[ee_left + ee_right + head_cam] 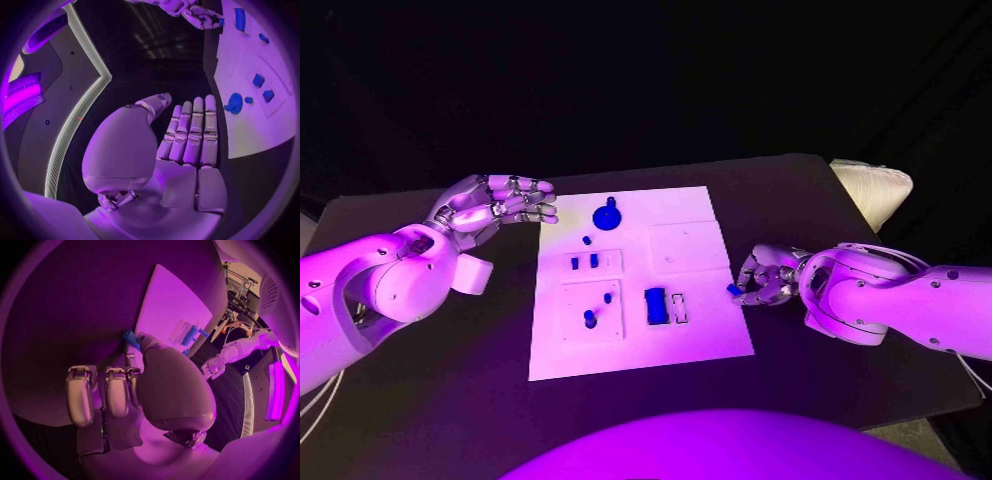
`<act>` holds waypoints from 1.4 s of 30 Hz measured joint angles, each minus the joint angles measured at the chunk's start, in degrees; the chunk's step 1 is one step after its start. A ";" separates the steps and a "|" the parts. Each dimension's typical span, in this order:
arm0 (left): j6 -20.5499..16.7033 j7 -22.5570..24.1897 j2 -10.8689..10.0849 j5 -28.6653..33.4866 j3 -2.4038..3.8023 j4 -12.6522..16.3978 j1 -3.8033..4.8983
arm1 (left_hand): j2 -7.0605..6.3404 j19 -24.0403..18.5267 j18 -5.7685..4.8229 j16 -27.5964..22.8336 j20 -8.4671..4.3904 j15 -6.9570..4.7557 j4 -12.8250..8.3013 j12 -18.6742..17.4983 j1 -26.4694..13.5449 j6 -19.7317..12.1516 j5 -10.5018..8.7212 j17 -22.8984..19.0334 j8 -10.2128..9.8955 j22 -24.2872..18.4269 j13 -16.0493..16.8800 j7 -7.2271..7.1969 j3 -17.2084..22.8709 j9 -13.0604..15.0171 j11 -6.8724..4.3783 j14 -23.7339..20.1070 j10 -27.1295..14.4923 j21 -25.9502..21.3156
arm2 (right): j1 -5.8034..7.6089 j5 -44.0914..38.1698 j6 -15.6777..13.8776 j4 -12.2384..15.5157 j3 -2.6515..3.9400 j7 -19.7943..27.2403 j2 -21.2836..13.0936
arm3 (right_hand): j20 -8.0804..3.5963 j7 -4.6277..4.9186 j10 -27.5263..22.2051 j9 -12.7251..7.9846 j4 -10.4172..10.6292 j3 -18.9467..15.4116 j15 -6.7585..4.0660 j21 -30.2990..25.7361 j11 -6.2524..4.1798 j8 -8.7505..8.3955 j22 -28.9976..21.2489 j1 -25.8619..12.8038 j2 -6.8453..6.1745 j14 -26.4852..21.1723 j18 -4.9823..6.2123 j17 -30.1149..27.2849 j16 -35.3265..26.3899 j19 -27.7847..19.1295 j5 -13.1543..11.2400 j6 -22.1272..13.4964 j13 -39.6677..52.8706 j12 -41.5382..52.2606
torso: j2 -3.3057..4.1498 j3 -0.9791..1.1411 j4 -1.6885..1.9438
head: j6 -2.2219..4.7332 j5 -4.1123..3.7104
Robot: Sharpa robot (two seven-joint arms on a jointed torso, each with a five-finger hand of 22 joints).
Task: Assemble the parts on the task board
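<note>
Parts [656,305] on task board [689,345], mid-table [430,390].

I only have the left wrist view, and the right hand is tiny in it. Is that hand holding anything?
Observer: Yes. The head view shows the right hand pinching a small blue plastic part at the right edge of the white task board.
Operator: Is the part on the board or off it?
Observer: In the right wrist view it sits right at the board's edge. I cannot tell whether it touches the board.
Operator: Where is my left hand relative to the board?
Observer: From the head view, the left hand is beside the board's far left corner, off the plate, over the black table. It holds nothing.
</note>
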 measured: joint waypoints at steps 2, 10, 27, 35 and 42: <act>0.00 -0.01 -0.01 0.00 0.00 0.00 0.00 | 0.00 0.00 0.00 0.00 0.00 0.00 0.00 0.00 0.00 0.00 0.00 0.00 0.00 0.00 0.00 0.00 0.00 0.00 0.00 0.00 0.00 0.00 | -0.03 0.91 -0.53 0.07 -0.04 0.00 -0.18 | 0.00 -0.01 0.00 0.06 -0.08 1.63 0.00 0.00 -0.01 0.21 0.00 -0.73 -0.73 0.00 0.00 0.00 0.00 0.00 0.23 -0.01 0.00 0.00 | -0.03 -0.01 -0.01 | 0.08 -0.04; 0.02 -0.08 0.07 0.00 0.00 -0.11 -0.01 | 0.00 0.00 0.00 0.00 0.00 0.00 0.00 0.00 0.00 0.00 0.00 -0.01 0.00 0.00 0.00 0.00 0.00 0.00 0.00 0.00 0.00 0.00 | 2.21 5.57 -2.34 1.48 -0.25 -0.40 -2.84 | 0.00 -0.11 0.01 0.51 -0.98 5.77 0.00 0.27 -0.02 1.07 -0.01 -4.11 -2.84 0.00 0.00 0.00 0.00 0.00 0.45 -0.10 -0.01 0.22 | -0.13 -0.07 -0.02 | 0.44 -0.29; 0.09 -0.26 0.40 0.00 -0.01 -0.04 -0.02 | 0.00 0.00 0.00 0.00 0.00 0.00 0.00 -0.23 0.00 0.00 0.00 0.07 0.00 -0.07 0.00 0.00 0.00 -0.09 0.00 0.00 0.00 0.00 | 2.82 10.12 -2.94 3.65 -0.23 -0.54 2.30 | 0.01 -0.13 0.11 1.21 -0.92 7.76 0.01 0.84 -0.11 1.31 -0.02 -6.76 -3.22 -0.02 0.00 0.00 0.22 0.00 -0.05 -0.09 -0.01 0.44 | -0.07 -0.08 0.02 | 0.57 0.49; 0.14 -0.28 0.30 0.00 -0.01 0.12 -0.02 | 0.00 0.00 0.00 0.00 0.00 0.00 0.00 -0.23 0.00 0.00 0.00 0.06 0.00 -0.06 0.00 0.00 0.00 -0.08 0.00 0.00 0.00 0.00 | 1.00 11.65 -2.95 2.76 -0.23 -0.50 6.85 | 0.01 0.06 0.21 1.55 -0.76 8.55 0.02 0.84 -0.21 1.74 -0.02 -9.00 -3.52 -0.02 0.00 0.00 0.22 0.00 -0.56 0.17 0.03 0.44 | -0.04 0.03 0.02 | 0.29 1.46; 0.21 -0.29 0.29 0.00 -0.01 0.16 -0.02 | 0.00 0.00 0.00 0.00 0.00 0.00 0.00 -0.23 0.00 0.00 0.00 0.06 0.00 -0.06 0.00 0.00 0.00 -0.08 0.00 0.00 0.00 0.00 | 0.74 12.13 -3.06 2.19 -0.20 -0.69 8.23 | 0.01 -0.23 0.21 1.68 -0.77 9.17 0.02 0.84 -0.21 2.20 -0.03 -12.31 -3.70 -0.02 0.00 0.00 0.44 0.00 -1.70 0.68 0.03 0.67 | -0.04 0.01 -0.03 | 0.07 1.42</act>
